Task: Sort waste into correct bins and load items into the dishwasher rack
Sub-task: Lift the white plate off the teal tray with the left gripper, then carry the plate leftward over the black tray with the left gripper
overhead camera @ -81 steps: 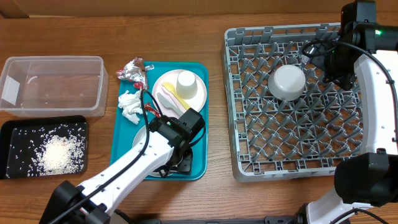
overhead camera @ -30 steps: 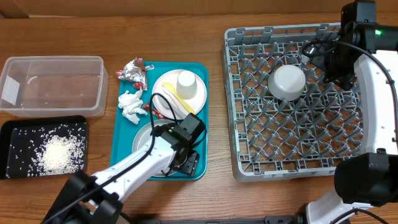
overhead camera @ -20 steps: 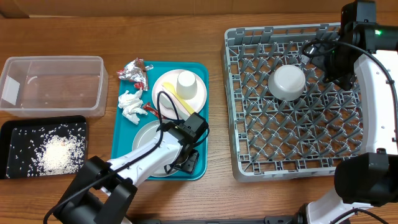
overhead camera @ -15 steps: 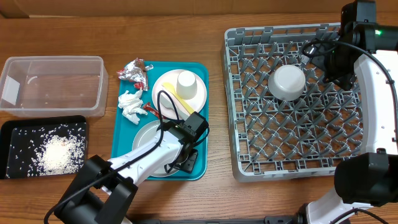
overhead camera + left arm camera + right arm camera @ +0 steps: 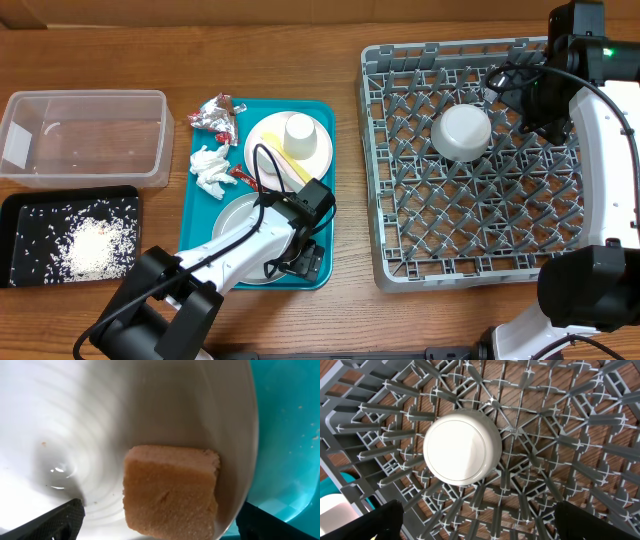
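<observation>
My left gripper [image 5: 303, 258] is open, low over the lower white plate [image 5: 232, 215] on the teal tray. In the left wrist view the orange food cube [image 5: 170, 492] lies on that plate [image 5: 75, 420] near its rim, between my spread fingertips [image 5: 55, 522], untouched. A foil wrapper [image 5: 214, 113], white napkin [image 5: 208, 168] and red packet [image 5: 241, 174] lie at the tray's left. The upper plate [image 5: 322, 152] carries the cup [image 5: 300, 133], yellow utensil [image 5: 290, 163] and white utensil [image 5: 268, 160]. My right gripper [image 5: 522, 95] is open and empty above the rack [image 5: 470, 250], beside the upturned bowl [image 5: 461, 132] [image 5: 462, 447].
The clear tub [image 5: 85, 135] stands at the far left. The black tray [image 5: 25, 210] in front of it holds rice grains [image 5: 95, 248]. The teal tray [image 5: 325, 110] lies between the bins and the rack. Bare wooden table shows around them.
My left gripper has come down over the lower plate's right side. In the last half second it barely moved. The right arm is still.
</observation>
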`<move>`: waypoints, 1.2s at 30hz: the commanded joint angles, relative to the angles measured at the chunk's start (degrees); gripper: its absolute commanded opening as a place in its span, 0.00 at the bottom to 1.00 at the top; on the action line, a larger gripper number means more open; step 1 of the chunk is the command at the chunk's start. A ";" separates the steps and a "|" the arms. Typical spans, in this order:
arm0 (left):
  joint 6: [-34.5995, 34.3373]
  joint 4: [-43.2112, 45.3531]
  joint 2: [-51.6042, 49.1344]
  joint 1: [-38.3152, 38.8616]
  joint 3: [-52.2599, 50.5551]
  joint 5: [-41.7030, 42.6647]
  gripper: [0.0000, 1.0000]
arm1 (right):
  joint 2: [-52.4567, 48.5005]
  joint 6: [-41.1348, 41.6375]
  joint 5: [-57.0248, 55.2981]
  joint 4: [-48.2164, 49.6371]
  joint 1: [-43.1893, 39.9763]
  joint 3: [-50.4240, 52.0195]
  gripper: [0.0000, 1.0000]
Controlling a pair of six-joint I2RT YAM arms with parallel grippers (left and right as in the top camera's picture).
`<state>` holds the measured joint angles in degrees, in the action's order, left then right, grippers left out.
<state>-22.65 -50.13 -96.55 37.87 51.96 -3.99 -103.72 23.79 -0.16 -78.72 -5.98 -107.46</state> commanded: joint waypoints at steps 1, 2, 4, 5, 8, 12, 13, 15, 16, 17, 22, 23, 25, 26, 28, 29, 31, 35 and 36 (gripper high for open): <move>-2.97 0.17 -2.32 -1.70 -0.17 -2.95 0.83 | 0.46 0.26 0.31 0.17 -0.07 -0.11 1.00; -3.13 -0.48 -2.32 -2.36 0.07 -2.25 0.74 | 0.46 0.26 0.31 0.17 -0.04 -0.13 1.00; -3.10 -2.27 -2.32 -3.56 0.72 -1.27 0.62 | 0.46 0.26 0.31 0.17 -0.07 -0.13 1.00; -3.10 -3.58 -2.32 -4.17 1.22 -0.79 0.57 | 0.46 0.26 0.31 0.17 -0.07 -0.11 1.00; -3.08 -7.19 -2.32 -5.27 2.64 1.09 0.54 | 0.46 0.26 0.31 0.17 -0.04 -0.13 1.00; -3.08 -8.55 -2.34 -5.16 2.86 4.04 0.52 | 0.46 0.26 0.31 0.17 -0.04 -0.13 1.00; -3.10 -8.52 -2.34 -5.05 2.86 4.46 0.52 | 0.46 0.26 0.31 0.17 -0.07 -0.13 1.00; -3.10 -8.15 -2.34 -4.96 2.86 5.49 0.49 | 0.46 0.26 0.31 0.17 -0.04 -0.13 1.00; -3.10 -8.07 -2.34 -4.94 2.86 6.01 0.48 | 0.46 0.26 0.31 0.17 -0.04 -0.11 1.00; -3.08 -8.09 -2.34 -4.94 2.86 6.62 0.47 | 0.46 0.26 0.31 0.17 -0.04 -0.13 1.00; -3.08 -7.63 -2.34 -4.83 2.86 7.98 0.38 | 0.46 0.26 0.31 0.17 -0.04 -0.13 1.00; -3.06 -7.23 -2.34 -4.83 2.82 7.85 0.37 | 0.46 0.26 0.31 0.17 -0.04 -0.13 1.00; -3.04 -5.62 -2.34 -4.85 2.58 7.85 0.25 | 0.46 0.26 0.31 0.17 -0.04 -0.13 1.00; -3.04 -5.05 -2.34 -4.85 2.49 7.85 0.20 | 0.46 0.26 0.31 0.17 -0.07 -0.13 1.00; -3.06 -4.15 -2.34 -4.85 2.49 7.87 0.11 | 0.46 0.26 0.31 0.17 -0.07 -0.13 1.00; -3.06 -3.76 -2.34 -4.85 2.49 7.85 0.06 | 0.46 0.26 0.31 0.17 -0.07 -0.11 1.00; -3.06 -3.32 -2.34 -4.85 2.49 7.85 0.04 | 0.46 0.26 0.31 0.17 -0.04 -0.13 1.00; -3.04 -2.95 -2.34 -4.87 2.62 6.01 0.04 | 0.46 0.26 0.31 0.17 -0.07 -0.11 1.00; -3.04 -3.04 -2.34 -4.85 2.71 5.46 0.04 | 0.46 0.26 0.31 0.17 -0.04 -0.11 1.00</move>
<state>-25.12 -53.98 -98.37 32.69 54.94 1.43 -103.72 23.79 -0.19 -78.72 -5.98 -107.46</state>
